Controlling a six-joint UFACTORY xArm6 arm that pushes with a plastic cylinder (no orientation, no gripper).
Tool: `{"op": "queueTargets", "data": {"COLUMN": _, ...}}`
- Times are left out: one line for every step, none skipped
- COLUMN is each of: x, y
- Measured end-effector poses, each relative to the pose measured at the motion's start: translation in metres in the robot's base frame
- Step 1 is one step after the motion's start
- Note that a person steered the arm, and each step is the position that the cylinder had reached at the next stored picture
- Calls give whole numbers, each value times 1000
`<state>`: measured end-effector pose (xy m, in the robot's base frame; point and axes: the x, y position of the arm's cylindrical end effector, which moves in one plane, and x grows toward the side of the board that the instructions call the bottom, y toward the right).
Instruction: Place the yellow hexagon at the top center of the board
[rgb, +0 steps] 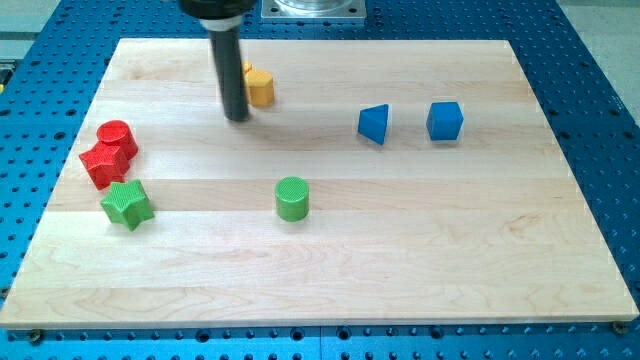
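Just now my tip (237, 118) hangs just in front of the yellow hexagon's (260, 88) left side; no grasping tool shows

Bright, even light from overhead fills the view and everything but the moving rod is sharp. Shadows are faint and soft; the wooden board (400, 250) shows mild glare.

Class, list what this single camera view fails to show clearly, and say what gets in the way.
- Yellow hexagon: its left part is hidden behind the rod; contact with my tip cannot be judged.
- Arm: cut off by the view's top edge.
- Red cylinder: partly hidden by the red star.
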<state>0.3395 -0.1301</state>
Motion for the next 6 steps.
{"op": "queueTargets", "data": {"x": -21, "y": 7}}
{"op": "queueTargets", "data": {"x": -31, "y": 81}}
{"op": "queueTargets", "data": {"x": 11, "y": 58}}
{"op": "queueTargets", "data": {"x": -5, "y": 115}}
{"op": "queueTargets", "data": {"x": -55, "y": 124}}
{"op": "queueTargets", "data": {"x": -75, "y": 126}}
